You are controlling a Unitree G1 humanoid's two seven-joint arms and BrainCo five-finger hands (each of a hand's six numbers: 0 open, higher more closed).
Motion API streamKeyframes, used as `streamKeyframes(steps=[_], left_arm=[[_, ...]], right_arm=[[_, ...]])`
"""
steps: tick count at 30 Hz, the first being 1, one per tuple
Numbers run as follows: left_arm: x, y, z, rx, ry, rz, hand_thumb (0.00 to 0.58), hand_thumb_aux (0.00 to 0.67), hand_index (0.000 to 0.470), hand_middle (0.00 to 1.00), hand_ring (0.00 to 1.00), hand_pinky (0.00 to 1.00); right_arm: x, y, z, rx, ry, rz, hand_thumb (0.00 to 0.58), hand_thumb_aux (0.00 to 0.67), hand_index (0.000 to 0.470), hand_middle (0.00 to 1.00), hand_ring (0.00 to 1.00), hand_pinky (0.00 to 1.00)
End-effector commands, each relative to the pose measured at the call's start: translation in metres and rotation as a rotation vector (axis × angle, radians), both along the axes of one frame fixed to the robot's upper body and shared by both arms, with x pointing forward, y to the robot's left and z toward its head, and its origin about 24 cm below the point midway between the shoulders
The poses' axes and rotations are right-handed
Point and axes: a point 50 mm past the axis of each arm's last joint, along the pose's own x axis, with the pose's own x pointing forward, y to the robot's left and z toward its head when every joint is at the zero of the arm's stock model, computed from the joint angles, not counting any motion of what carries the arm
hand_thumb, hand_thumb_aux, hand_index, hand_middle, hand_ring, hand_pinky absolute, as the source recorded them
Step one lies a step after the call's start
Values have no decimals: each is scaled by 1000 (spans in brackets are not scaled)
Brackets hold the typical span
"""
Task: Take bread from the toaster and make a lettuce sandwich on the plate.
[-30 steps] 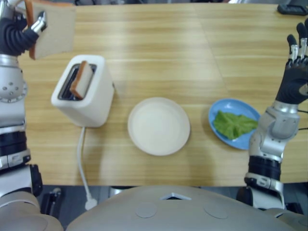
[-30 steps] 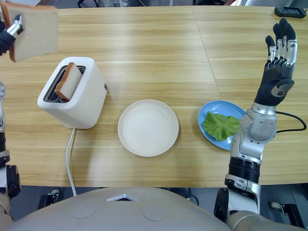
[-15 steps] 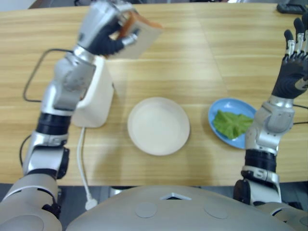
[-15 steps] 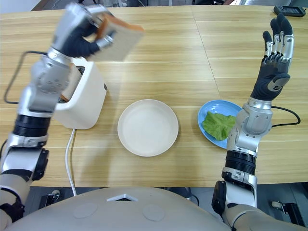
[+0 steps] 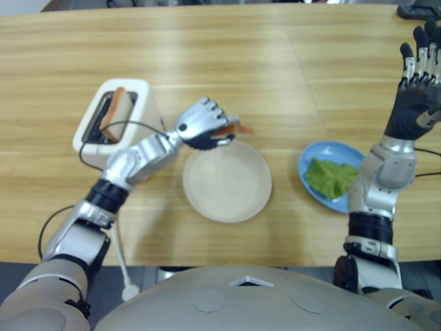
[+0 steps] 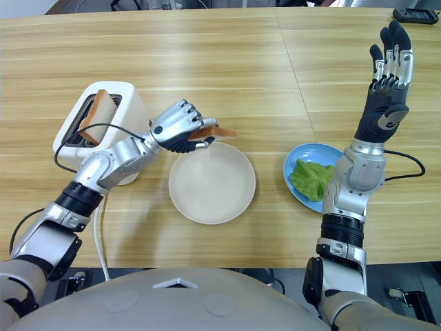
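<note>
Left eye view. The left hand [image 5: 200, 124] is clenched around a bread slice [image 5: 232, 129], knuckles up. The slice sticks out from the fingers toward the robot's right and lies nearly flat, so it reads edge-on. It sits by the far-left rim of the plate [image 5: 227, 189], on the side away from the robot. I cannot tell whether it overhangs the rim or hangs just behind it. The bare middle of the plate lies toward the robot and a little right of the hand. My judgement is that the coming move is a short pull inward and a lowering. The toaster [image 5: 141, 110] stands just left of the forearm, with a second slice [image 5: 115, 114] upright in its slot.

Right eye view. The slice's long axis runs left to right along the plate's far edge, with its free end pointing toward the blue dish [image 6: 301, 153]. The lettuce [image 6: 313, 178] lies on that dish, near the plate's right side but apart from it. The right hand [image 6: 386, 72] is raised well above the table [image 6: 227, 62] with fingers spread, grasping nothing. The left hand is plainly the nearer one to the plate, and the right arm stands beside the lettuce.
</note>
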Motion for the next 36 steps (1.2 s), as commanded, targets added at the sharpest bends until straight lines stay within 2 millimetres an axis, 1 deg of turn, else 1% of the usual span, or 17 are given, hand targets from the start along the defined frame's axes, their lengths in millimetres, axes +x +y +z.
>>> streamKeyframes(steps=[1, 7, 14, 21, 22, 23, 24, 25, 26, 28, 29, 30, 31, 32, 33, 35, 36], left_arm=[[-12, -2, -24, 23, 28, -50, 580, 670, 460, 1000, 1000, 1000], [-29, -4, -45, -2, 61, -121, 580, 670, 460, 1000, 1000, 1000], [-43, -3, -49, -58, 78, -189, 580, 670, 460, 1000, 1000, 1000], [-43, 7, -75, 66, 164, -158, 580, 670, 460, 1000, 1000, 1000], [-44, 8, -81, 93, 179, -155, 580, 670, 460, 812, 812, 812], [-45, 10, -86, 115, 192, -153, 580, 670, 460, 812, 812, 812], [-46, 11, -91, 140, 208, -148, 580, 670, 460, 388, 388, 388], [-48, 12, -97, 175, 226, -149, 580, 670, 460, 145, 145, 145], [-50, 13, -103, 211, 253, -164, 580, 670, 460, 0, 0, 0], [-56, 15, -111, 262, 322, -192, 580, 670, 460, 0, 0, 0], [-58, 15, -113, 263, 351, -205, 578, 631, 433, 0, 0, 0], [-60, 15, -115, 261, 376, -217, 578, 631, 433, 0, 0, 0], [-63, 15, -115, 257, 400, -230, 558, 539, 370, 0, 0, 0], [-64, 14, -115, 253, 420, -242, 558, 539, 370, 0, 0, 0], [-66, 14, -115, 243, 447, -251, 438, 339, 233, 0, 0, 0], [-69, 13, -110, 199, 499, -279, 438, 339, 233, 0, 0, 0], [-70, 12, -106, 167, 521, -289, 319, 221, 152, 0, 0, 0]], right_arm=[[-1, -1, 1, 6, -6, 0, 0, 0, 0, 0, 0, 0], [-4, -2, 1, 4, -2, 1, 0, 0, 0, 0, 0, 0], [-5, -1, 1, 2, 2, 2, 0, 0, 0, 0, 0, 0], [-5, 0, 0, 0, 8, 8, 0, 0, 0, 0, 0, 0], [-5, 0, 1, -1, 9, 9, 0, 0, 0, 0, 0, 0], [-5, 0, 1, -2, 10, 9, 0, 0, 0, 0, 0, 0], [-5, -1, 1, -3, 11, 9, 0, 0, 0, 0, 0, 0], [-5, -1, 1, -4, 12, 9, 0, 0, 0, 0, 0, 0], [-5, -1, 1, -5, 13, 8, 0, 0, 0, 0, 0, 0], [-6, -2, 2, -7, 14, 6, 0, 0, 0, 0, 0, 0], [-7, -3, 2, -8, 15, 4, 0, 0, 0, 0, 0, 0], [-7, -3, 2, -9, 14, 3, 0, 0, 0, 0, 0, 0], [-8, -4, 3, -9, 14, 1, 0, 0, 0, 0, 0, 0], [-9, -4, 3, -10, 13, 0, 0, 0, 0, 0, 0, 0], [-9, -4, 4, -11, 12, -1, 0, 0, 0, 0, 0, 0], [-9, -4, 4, -12, 11, -2, 0, 0, 0, 0, 0, 0], [-9, -4, 5, -13, 11, -2, 0, 0, 0, 0, 0, 0]])
